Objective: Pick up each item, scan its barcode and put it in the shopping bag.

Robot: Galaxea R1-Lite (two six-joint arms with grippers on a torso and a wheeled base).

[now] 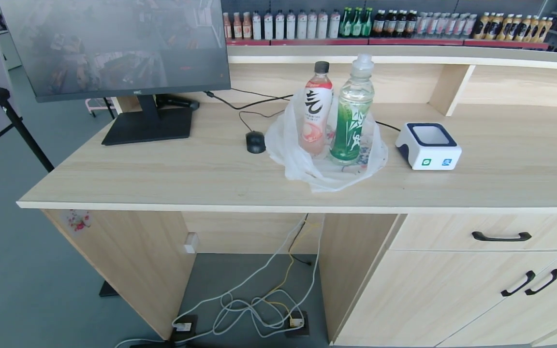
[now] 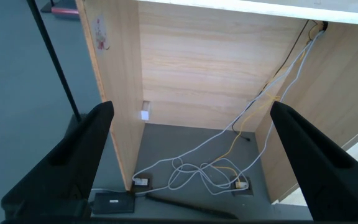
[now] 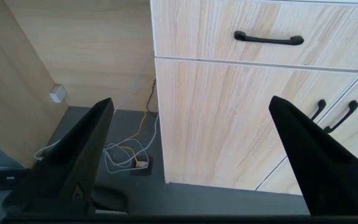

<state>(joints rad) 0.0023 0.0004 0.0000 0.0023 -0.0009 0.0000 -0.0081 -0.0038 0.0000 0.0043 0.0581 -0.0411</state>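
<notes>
A pink-labelled bottle (image 1: 315,112) with a black cap and a green-labelled bottle (image 1: 354,115) with a clear cap stand upright side by side inside a thin white plastic shopping bag (image 1: 302,164) on the wooden counter (image 1: 162,174). A white and navy barcode scanner (image 1: 427,146) sits just to the right of the bag. My left gripper (image 2: 191,155) is open, held low in front of the desk's knee space, with nothing between its fingers. My right gripper (image 3: 191,158) is open too, low in front of the drawer and cabinet doors, holding nothing.
A monitor (image 1: 114,46) on a black stand occupies the counter's back left, with a black mouse (image 1: 255,141) near the bag. Cables (image 1: 254,304) lie on the floor under the desk. A raised shelf ledge (image 1: 404,58) runs behind the bottles. A tripod (image 1: 12,123) stands at the left.
</notes>
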